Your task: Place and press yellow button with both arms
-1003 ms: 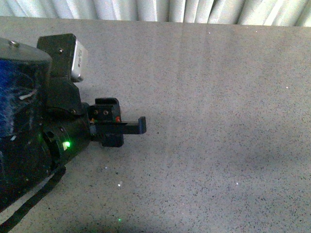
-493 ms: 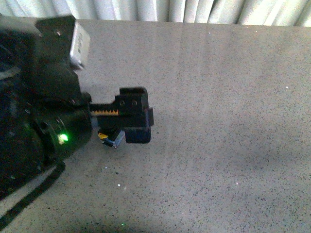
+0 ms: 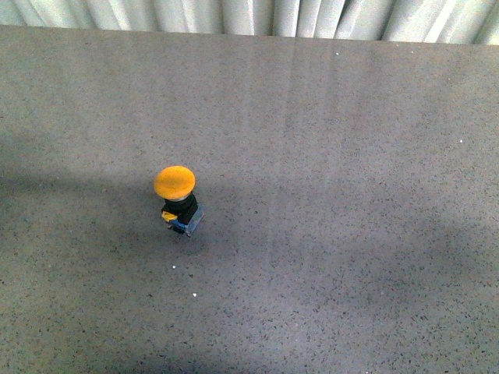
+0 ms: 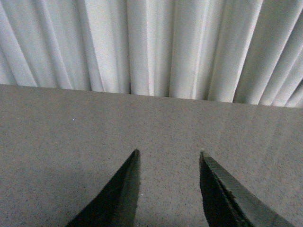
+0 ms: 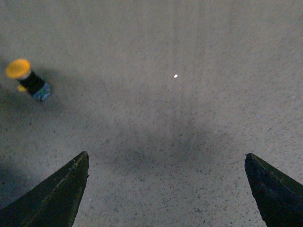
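The yellow button [image 3: 176, 195] stands upright and alone on the grey speckled table, left of centre in the front view: orange-yellow domed cap, black body, blue base with a yellow bit. Neither arm shows in the front view. In the right wrist view the button [image 5: 27, 79] is far off to one side, well clear of my right gripper [image 5: 166, 156], which is open wide and empty. My left gripper [image 4: 169, 152] is open and empty over bare table, facing the curtain; the button does not show in the left wrist view.
The grey speckled table [image 3: 351, 218] stretches all round the button. A white pleated curtain [image 3: 249, 17] runs along the far edge and fills the upper part of the left wrist view [image 4: 151, 47].
The left arm, which covered the button's spot with its gripper, has pulled out of the front view. The button now stands free and upright on the table.
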{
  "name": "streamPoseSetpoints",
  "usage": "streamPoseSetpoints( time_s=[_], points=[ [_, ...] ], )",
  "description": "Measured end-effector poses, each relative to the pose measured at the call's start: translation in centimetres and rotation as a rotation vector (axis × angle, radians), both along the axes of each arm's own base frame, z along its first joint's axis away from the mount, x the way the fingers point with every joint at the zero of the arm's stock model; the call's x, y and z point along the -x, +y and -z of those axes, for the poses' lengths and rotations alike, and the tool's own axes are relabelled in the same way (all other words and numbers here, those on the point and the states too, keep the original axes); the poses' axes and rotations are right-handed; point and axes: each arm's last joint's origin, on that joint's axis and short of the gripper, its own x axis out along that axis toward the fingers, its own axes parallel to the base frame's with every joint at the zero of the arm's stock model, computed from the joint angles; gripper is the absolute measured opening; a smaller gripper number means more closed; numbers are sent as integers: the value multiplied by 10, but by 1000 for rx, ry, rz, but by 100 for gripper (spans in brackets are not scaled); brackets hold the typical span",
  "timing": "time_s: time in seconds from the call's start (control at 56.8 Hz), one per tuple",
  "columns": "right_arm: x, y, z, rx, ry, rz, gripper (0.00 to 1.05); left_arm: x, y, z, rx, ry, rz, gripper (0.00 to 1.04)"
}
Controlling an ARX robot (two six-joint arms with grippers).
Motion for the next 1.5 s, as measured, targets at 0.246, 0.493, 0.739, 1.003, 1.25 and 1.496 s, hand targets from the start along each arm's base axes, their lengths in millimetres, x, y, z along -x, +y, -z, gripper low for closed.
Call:
streamPoseSetpoints(
  time_s=[0.246,0.493,0.739,1.003,1.25,1.496],
  points=[
    [-103,35,-23,237,-37,-234,96,23,13,-1,-17,0,1,1],
    [-168,108,-7,311,-7,-519,96,40,29,-2,-19,-2,-14,1],
    [-207,179,10,287,50,-655,69,52,29,-6,-19,-15,-8,1],
    [-215,208,18,174,173,-689,14,62,29,-9,-19,-24,-8,1],
    [-218,213,37,106,260,-679,1,68,29,-9,-19,-26,-8,1],
    [-222,216,33,61,277,-668,1,73,29,-9,-19,-27,-8,1]
  ],
)
